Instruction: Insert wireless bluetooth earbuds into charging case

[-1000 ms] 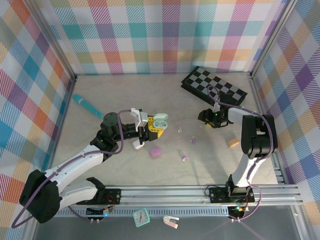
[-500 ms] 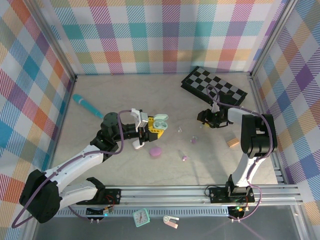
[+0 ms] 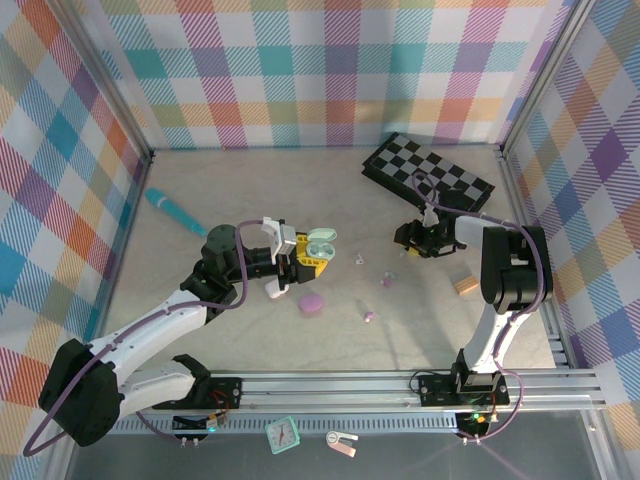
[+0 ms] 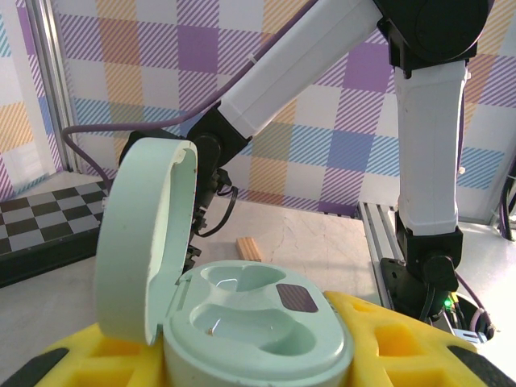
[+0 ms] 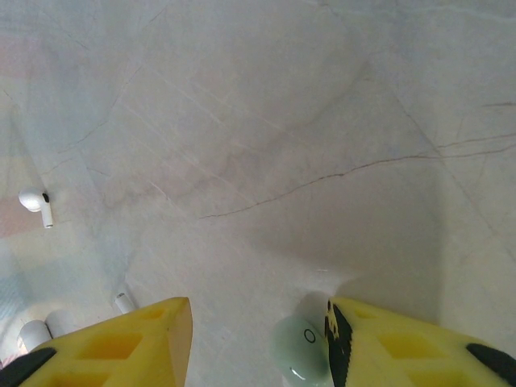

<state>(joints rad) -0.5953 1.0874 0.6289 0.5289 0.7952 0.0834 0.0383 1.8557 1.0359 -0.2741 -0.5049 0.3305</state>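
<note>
Mint case (image 4: 266,318) in left pincer (image 3: 307,258)

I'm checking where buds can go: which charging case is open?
The mint green case, held in the left gripper with its lid raised; the lilac case on the table is shut.

Three cases: mint case (image 3: 320,241) in the left gripper (image 3: 308,254), lilac and white cases beside it; five earbuds (image 3: 358,261), one mint earbud (image 5: 294,351) between the right gripper (image 5: 258,314) fingers.

The left arm (image 3: 150,325) and right arm (image 3: 492,342) share one build: white link shells between black joint housings. A purple cable (image 3: 546,265) loops along each. The fingers (image 5: 121,343) are yellow moulded plastic with black patches, and a green light (image 4: 446,301) glows at the right base.
</note>
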